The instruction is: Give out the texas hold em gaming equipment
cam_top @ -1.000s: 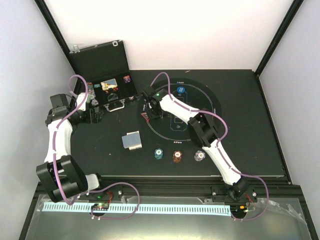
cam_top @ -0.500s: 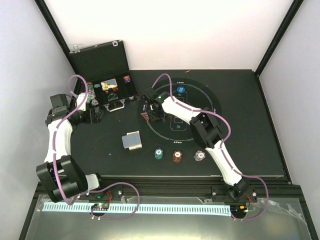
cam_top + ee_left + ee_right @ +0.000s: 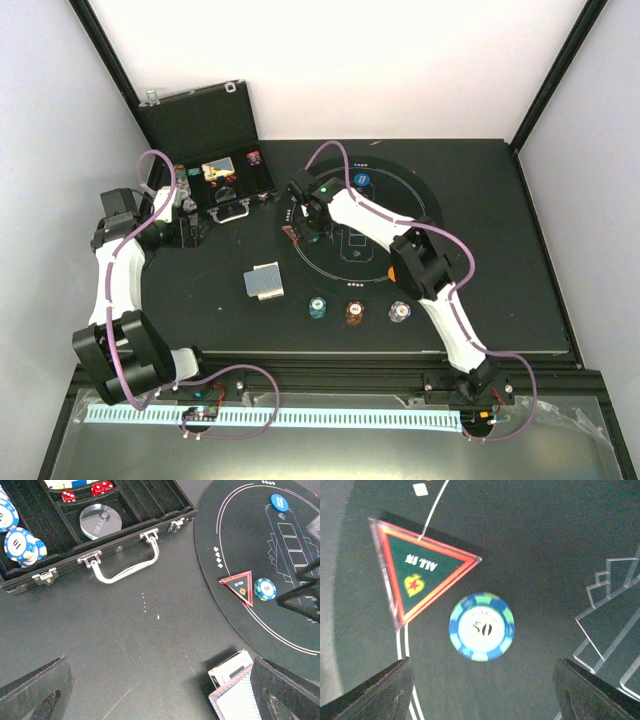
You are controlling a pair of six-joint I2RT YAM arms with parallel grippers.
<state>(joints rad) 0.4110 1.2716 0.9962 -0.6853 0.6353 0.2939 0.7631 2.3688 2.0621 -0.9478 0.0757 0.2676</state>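
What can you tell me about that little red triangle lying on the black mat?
The red triangle marker is a flat three-cornered plaque: red border, dark green centre printed ALL IN in white, with a yellow spade holding a red star. Its rim looks like clear plastic. It lies flat at the left edge of the round black mat, across its white outline. A blue and green 50 chip sits just beside one edge; nothing grips it.
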